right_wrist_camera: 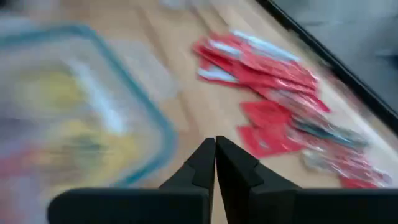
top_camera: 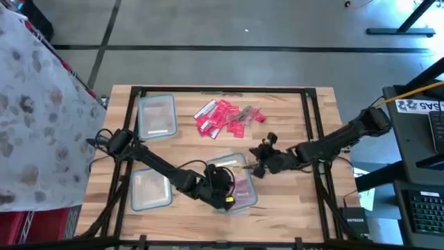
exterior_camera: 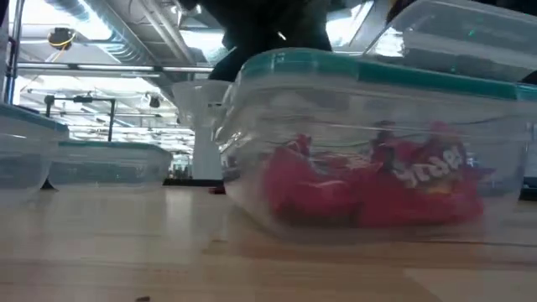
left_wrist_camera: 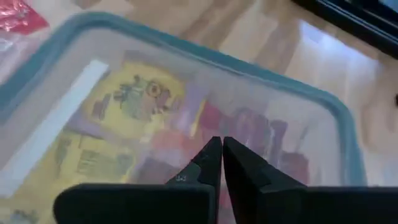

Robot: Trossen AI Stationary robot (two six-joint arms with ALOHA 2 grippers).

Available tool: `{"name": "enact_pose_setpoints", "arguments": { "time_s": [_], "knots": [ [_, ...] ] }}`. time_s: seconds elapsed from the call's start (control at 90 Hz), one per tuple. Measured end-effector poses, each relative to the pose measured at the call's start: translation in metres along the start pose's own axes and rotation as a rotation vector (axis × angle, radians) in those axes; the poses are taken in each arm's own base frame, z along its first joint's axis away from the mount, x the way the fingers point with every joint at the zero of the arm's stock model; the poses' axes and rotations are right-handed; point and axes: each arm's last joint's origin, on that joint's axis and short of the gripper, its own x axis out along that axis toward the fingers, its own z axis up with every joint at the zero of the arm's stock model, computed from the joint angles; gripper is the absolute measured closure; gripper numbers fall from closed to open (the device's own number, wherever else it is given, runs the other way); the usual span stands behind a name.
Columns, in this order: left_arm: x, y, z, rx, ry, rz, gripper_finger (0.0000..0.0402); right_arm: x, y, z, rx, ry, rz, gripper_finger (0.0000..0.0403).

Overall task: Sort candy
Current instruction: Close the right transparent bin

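Observation:
A heap of red candy (top_camera: 225,115) with a few silvery pieces lies loose on the table's far middle, also in the right wrist view (right_wrist_camera: 280,99). A clear tub with a teal rim (top_camera: 236,182) stands near the middle front, holding red candy (exterior_camera: 369,180) and yellow candy (left_wrist_camera: 124,112). My left gripper (left_wrist_camera: 221,144) is shut and hovers just over the tub's top (top_camera: 223,186). My right gripper (right_wrist_camera: 215,144) is shut with nothing between its fingers. It stands over bare wood (top_camera: 260,158) between the tub and the heap. My left gripper points its shut fingertips (left_wrist_camera: 211,155) down at the tub's clear top (left_wrist_camera: 205,124) from above. Whether they touch it, I cannot tell.
Two more clear teal-rimmed tubs stand on the table's left side, one far (top_camera: 157,115) and one near (top_camera: 151,189). A dark frame (top_camera: 311,132) runs round the tabletop. Bare wood lies at the right front (top_camera: 291,194).

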Motion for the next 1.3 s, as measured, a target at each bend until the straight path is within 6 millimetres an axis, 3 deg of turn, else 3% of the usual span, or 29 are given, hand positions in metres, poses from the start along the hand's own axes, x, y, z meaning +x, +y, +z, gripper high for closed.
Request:
{"name": "enact_pose_setpoints", "arguments": {
  "time_s": [0.244,0.378,0.489,0.656,0.789,0.911,1.011,1.133,1.3],
  "knots": [
    [0.013,0.016,0.004,-0.033,0.029,0.085,0.0402,-0.034,0.055,-0.009,0.033,0.058,0.6,0.0403],
    [0.024,0.021,0.001,-0.068,0.032,0.119,0.0402,-0.04,0.081,-0.033,-0.028,0.148,0.688,0.0403],
    [0.032,0.023,-0.004,-0.085,0.053,0.122,0.0402,-0.032,0.09,-0.049,-0.064,0.218,0.657,0.0403],
    [0.029,0.018,-0.009,-0.107,0.055,0.105,0.0402,-0.015,0.083,-0.052,-0.061,0.213,0.495,0.0403],
    [0.026,0.011,-0.012,-0.107,0.029,0.075,0.0401,-0.009,0.064,-0.045,-0.019,0.152,0.285,0.0403],
    [0.021,0.003,-0.015,-0.126,0.035,0.024,0.0402,-0.015,0.041,-0.031,0.069,0.047,0.038,0.0403],
    [0.02,0.001,-0.017,-0.12,0.042,0.011,0.0401,-0.026,0.024,-0.033,0.079,0.039,-0.098,0.0403],
    [0.02,0.002,-0.017,-0.113,0.04,0.019,0.0401,-0.043,0.022,-0.024,0.11,0.058,0.049,0.0403],
    [0.024,0.007,-0.013,-0.112,0.025,0.045,0.0401,-0.046,0.047,-0.014,0.114,0.085,0.463,0.0403]
  ]
}}
